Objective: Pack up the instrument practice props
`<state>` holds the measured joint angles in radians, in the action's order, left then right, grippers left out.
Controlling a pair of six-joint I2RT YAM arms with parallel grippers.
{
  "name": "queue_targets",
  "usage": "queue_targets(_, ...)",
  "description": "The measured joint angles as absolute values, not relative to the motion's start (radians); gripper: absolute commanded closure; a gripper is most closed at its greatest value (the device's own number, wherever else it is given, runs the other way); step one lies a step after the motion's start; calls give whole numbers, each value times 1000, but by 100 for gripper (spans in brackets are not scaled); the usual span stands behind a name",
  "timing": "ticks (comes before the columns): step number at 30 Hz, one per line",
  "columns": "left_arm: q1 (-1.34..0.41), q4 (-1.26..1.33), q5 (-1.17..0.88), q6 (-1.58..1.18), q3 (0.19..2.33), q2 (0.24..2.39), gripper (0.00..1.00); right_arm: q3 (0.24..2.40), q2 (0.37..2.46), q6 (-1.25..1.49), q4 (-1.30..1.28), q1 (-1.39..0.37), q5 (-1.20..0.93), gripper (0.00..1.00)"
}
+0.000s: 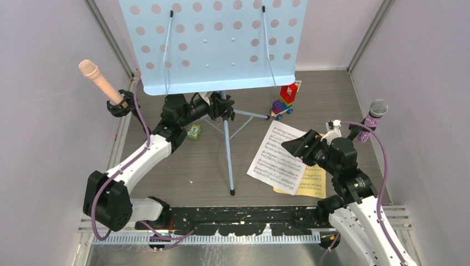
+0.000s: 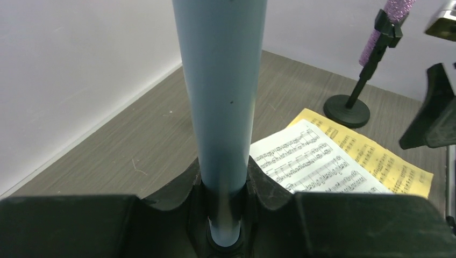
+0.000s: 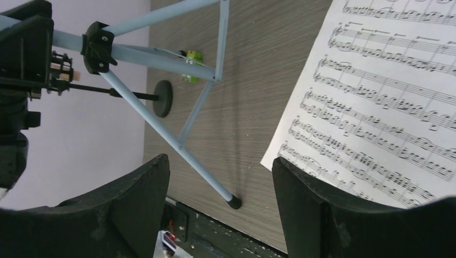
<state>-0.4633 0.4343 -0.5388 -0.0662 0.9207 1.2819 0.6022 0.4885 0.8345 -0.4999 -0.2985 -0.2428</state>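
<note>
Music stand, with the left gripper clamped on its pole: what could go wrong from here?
1. The left gripper grips the pole below the wide rack; being top-heavy, it may tip when lifted.
2. The splayed legs could sweep the green block or the brick car.
3. The open right gripper hangs over the white sheet, close to one leg; they might collide.

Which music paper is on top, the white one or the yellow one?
The white sheet is on top. The yellow sheet lies underneath, with its right side peeking out near the right arm.
</note>
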Motion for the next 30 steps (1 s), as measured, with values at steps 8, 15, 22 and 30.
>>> queue_targets(8, -464, 344, -587, -29, 920, 1232, 100, 555, 622, 938, -240, -299, -308, 25)
queue_targets(15, -465, 365, -602, -44, 895, 1213, 100, 472, 852, 972, 216, -300, -350, 27)
queue_targets(22, -464, 469, -682, -94, 895, 1267, 100, 462, 1116, 822, 651, -477, -348, 35)
queue_targets(30, -465, 462, -701, -83, 895, 1264, 100, 566, 1388, 682, 1004, -561, -393, 46)
